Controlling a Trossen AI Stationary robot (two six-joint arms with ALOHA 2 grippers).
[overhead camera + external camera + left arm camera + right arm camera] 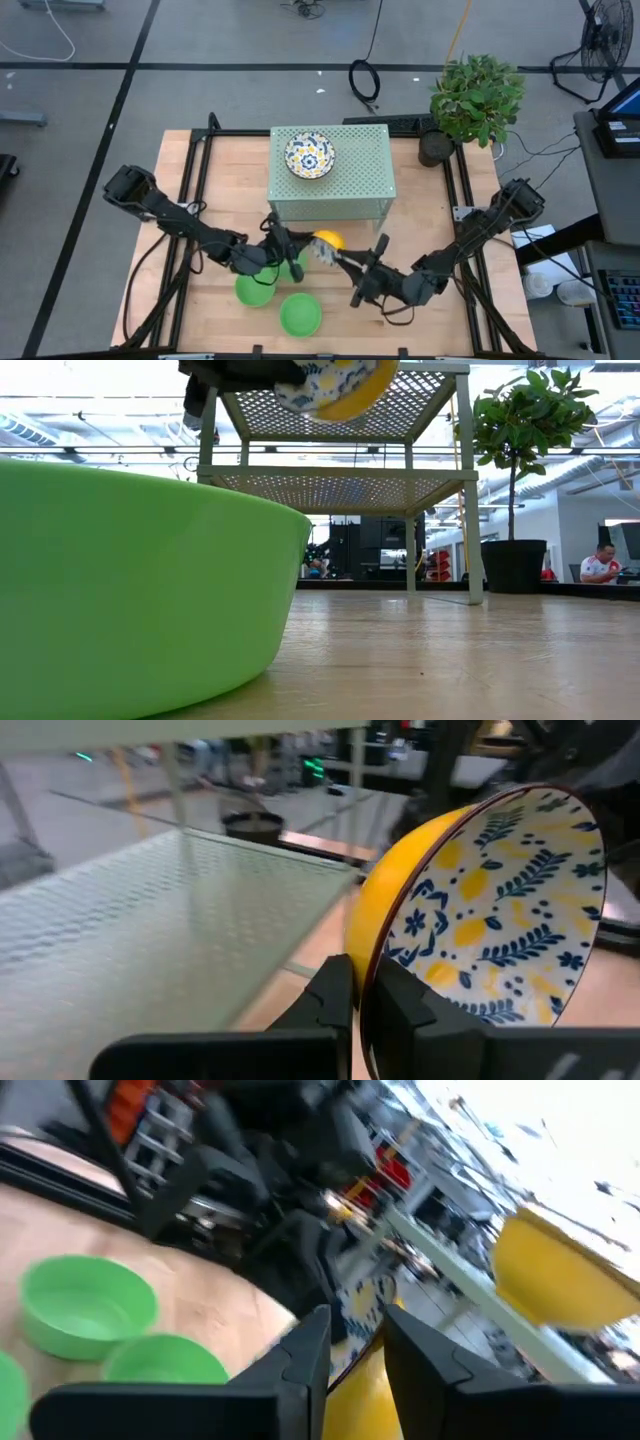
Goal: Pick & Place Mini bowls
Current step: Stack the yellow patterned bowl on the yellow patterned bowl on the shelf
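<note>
My left gripper (305, 248) is shut on a floral bowl with a yellow outside (326, 241), lifted in front of the pale green stand (345, 205). My right gripper (337, 256) comes at the same bowl (358, 1342) from the table's right. It is open, with one finger on either side of the bowl's wall. I cannot tell whether it touches. A second floral bowl (310, 155) rests on the stand's top. Three green bowls (255, 289) (300, 314) (296, 266) sit on the table under the grippers. A third floral bowl is not in view. My left gripper pinches the floral bowl by its rim (372, 982), one finger on the yellow outside (335, 995) and one on the patterned inside (400, 1000). It comes from the table's left. The bowl is lifted clear and tipped on its side, with its opening facing sideways (340, 385).
The stand has a lower shelf (330, 485) and thin legs. A potted plant (475, 100) stands at the table's far right corner. One green bowl (130, 590) sits right by the near edge. Bare wood (430, 190) lies right of the stand. A person (600, 565) sits in the room behind.
</note>
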